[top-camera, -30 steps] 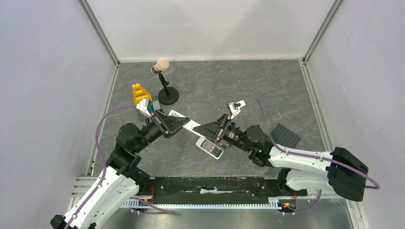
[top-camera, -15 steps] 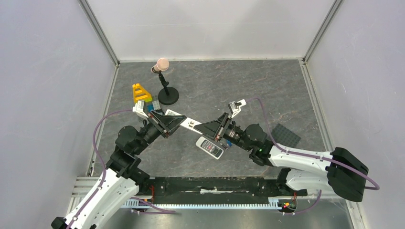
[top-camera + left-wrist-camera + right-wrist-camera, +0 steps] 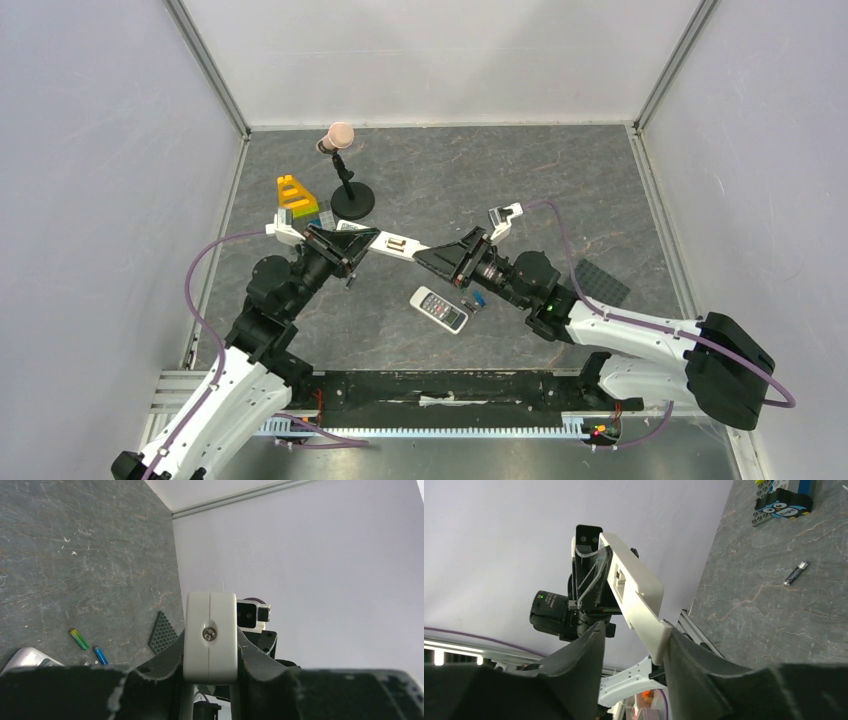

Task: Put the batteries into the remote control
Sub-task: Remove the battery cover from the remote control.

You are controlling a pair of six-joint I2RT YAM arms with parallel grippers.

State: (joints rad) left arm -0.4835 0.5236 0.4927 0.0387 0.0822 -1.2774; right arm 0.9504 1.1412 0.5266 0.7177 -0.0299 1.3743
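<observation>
The short remote control (image 3: 438, 309) lies face up on the floor, dark button face showing; its corner shows in the left wrist view (image 3: 30, 657). A green battery (image 3: 78, 639) and a blue battery (image 3: 100, 655) lie just right of it (image 3: 475, 298). A dark battery (image 3: 796, 573) lies apart on the floor. My left gripper (image 3: 350, 245) (image 3: 210, 650) is shut on one end of a longer, slim white remote (image 3: 392, 245) held in the air. My right gripper (image 3: 440, 262) (image 3: 634, 640) is open around its other end (image 3: 634, 587), which touches only one finger.
A black stand with a pink ball top (image 3: 345, 175), a yellow block (image 3: 294, 192) and coloured bricks (image 3: 315, 215) stand at the far left. An owl brick (image 3: 781, 507) is among them. A dark studded baseplate (image 3: 598, 284) lies at the right.
The slim white remote and both grippers have moved up and away a little. The short remote, partly under the right gripper before, now lies uncovered with the batteries beside it.
</observation>
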